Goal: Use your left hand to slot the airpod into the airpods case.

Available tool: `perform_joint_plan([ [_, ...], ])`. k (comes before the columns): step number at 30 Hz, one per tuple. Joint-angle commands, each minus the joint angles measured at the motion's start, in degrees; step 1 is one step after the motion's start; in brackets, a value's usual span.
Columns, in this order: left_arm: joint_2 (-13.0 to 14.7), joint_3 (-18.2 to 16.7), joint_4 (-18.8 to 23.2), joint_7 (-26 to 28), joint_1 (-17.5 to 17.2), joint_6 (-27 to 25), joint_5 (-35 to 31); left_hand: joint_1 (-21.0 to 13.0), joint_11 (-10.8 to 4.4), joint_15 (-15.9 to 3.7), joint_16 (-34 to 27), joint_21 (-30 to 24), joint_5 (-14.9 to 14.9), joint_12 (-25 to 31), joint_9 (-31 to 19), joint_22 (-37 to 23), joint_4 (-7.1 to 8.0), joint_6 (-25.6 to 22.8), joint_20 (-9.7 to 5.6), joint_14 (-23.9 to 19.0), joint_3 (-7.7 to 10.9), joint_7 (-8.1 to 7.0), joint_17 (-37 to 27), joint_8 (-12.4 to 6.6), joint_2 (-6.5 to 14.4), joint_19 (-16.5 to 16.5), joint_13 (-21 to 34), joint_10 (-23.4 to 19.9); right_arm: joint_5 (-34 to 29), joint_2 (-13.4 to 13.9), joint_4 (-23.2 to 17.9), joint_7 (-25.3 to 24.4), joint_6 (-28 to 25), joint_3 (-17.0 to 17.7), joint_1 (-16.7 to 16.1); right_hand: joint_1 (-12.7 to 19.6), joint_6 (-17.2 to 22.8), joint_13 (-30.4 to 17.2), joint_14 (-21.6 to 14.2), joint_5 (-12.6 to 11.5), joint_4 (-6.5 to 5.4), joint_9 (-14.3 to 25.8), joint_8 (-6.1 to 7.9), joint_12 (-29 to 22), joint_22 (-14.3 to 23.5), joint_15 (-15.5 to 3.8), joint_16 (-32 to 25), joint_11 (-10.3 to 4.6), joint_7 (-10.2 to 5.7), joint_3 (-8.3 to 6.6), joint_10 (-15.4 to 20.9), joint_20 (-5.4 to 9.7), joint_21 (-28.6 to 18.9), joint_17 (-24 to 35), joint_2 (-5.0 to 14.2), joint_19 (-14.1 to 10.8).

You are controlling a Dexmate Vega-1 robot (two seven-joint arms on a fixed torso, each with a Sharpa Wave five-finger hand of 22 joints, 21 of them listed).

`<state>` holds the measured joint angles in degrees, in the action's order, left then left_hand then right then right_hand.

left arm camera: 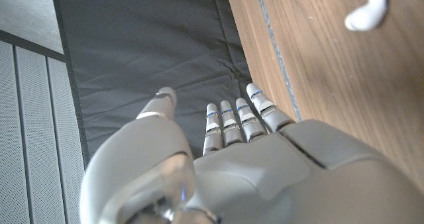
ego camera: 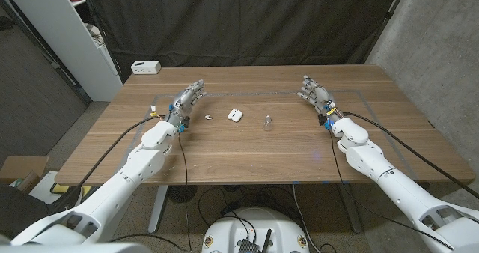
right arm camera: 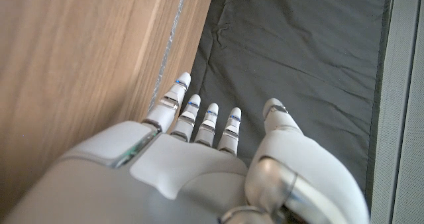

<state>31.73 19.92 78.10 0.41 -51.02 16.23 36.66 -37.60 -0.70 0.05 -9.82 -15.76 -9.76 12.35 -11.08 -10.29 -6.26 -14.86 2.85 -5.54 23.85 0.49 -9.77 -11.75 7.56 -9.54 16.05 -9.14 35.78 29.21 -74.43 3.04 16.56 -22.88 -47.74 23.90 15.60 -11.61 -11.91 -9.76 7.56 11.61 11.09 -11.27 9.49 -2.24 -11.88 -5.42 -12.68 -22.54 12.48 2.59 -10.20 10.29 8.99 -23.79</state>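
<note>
A small white airpod (ego camera: pixel 208 117) lies on the wooden table (ego camera: pixel 247 152), just to the right of my left hand (ego camera: pixel 185 103). The hand is open, its fingers straight and reaching toward the far edge, with nothing in it. The airpod (left arm camera: pixel 368 8) also appears in the left wrist view, beside my left hand (left arm camera: pixel 238 164) and apart from it. The white airpods case (ego camera: pixel 235 115) sits a little further right, near the table's middle. My right hand (ego camera: pixel 316 93) is open and empty at the right side.
A small pale object (ego camera: pixel 268 121) stands just right of the case. A white box (ego camera: pixel 146 67) sits at the far left corner. A white shelf unit (ego camera: pixel 71 36) stands beyond the table's left side, and a dark curtain (ego camera: pixel 247 21) hangs behind.
</note>
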Motion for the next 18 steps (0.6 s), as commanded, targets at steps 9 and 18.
perform_joint_plan([
  [9, 27.3, -0.9, 30.9, 9.7, -6.3, -31.2, -19.2, -3.4, -1.44, 0.18, -0.2, 4.7, -0.9, -0.6, -0.8, 0.1, -3.19, -4.1, 0.32, 10.5, -1.65, -8.01, -0.3, -1.26, -3.2, 9.1, -0.3, 7.6, -1.0, 2.2, -3.5, 1.7, -1.6, -1.3, -1.2, 0.6, 0.7, 0.0, -0.6, -0.4, 0.15, 0.1, 0.45, -0.4, 0.1, -6.84, -0.1, 0.06, 4.73, -0.08, 1.0, 1.18, -0.3, 0.2, 0.01, 0.2],
  [18, 37.0, 0.0, 39.1, 3.5, -3.1, -43.4, -24.9, -5.3, -1.93, -0.44, -0.1, 4.8, -1.4, -0.4, -0.9, 0.1, -3.26, -10.5, 0.67, 12.5, -2.48, -11.05, -0.3, -3.21, -4.7, 9.8, -0.7, 9.0, -0.3, 3.0, -4.6, 2.6, -1.9, -1.2, -2.2, 0.4, 1.5, -0.1, -0.8, -0.3, 0.08, 0.1, 0.59, -0.4, 0.1, -6.66, 0.0, 0.35, 0.00, 0.12, 1.1, 0.78, -0.4, 0.3, 0.10, 0.6],
])
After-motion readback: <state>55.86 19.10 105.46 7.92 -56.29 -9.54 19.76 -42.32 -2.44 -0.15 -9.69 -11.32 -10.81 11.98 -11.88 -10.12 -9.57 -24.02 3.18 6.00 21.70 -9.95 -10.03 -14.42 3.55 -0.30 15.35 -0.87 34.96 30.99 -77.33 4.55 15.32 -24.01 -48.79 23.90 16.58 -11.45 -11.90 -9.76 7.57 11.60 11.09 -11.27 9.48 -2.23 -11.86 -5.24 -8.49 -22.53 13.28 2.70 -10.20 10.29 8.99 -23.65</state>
